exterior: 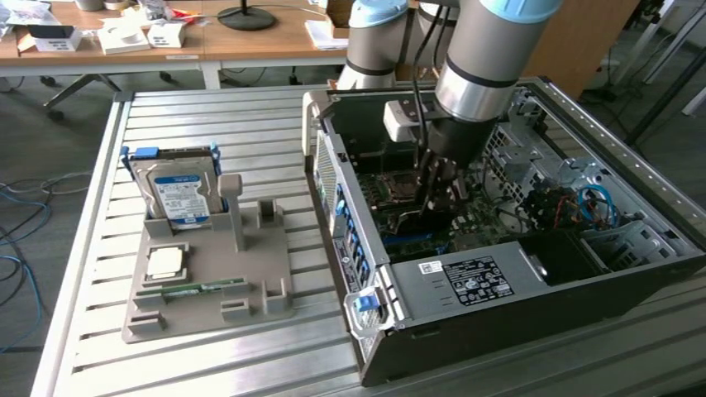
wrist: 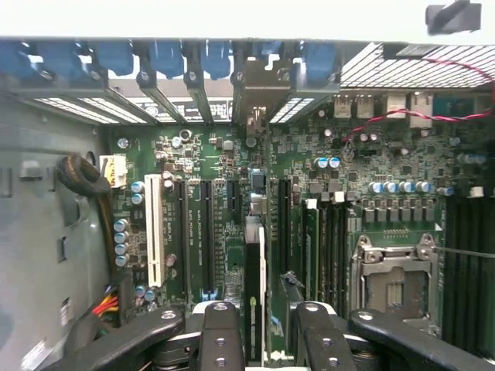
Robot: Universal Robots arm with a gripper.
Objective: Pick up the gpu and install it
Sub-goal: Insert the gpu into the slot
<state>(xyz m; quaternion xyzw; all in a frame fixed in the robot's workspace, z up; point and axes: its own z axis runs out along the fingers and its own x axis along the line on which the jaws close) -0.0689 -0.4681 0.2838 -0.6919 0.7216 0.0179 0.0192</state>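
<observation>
1. Gripper (wrist: 261, 328): we find it inside the computer case (exterior: 464, 281), jaws part open around the card.
2. Card (wrist: 254, 286): we see it edge-on, upright, over the motherboard (wrist: 309, 193) among its slots.
3. Hard drive (exterior: 178, 192): on the grey stand (exterior: 210, 281) beside the case.

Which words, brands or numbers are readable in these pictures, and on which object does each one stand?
No text can be read.
Hard drive: blue-white label, print too small.
Computer case: white sticker with symbols, blurred.
Motherboard: white markings beside the slots, illegible.
</observation>
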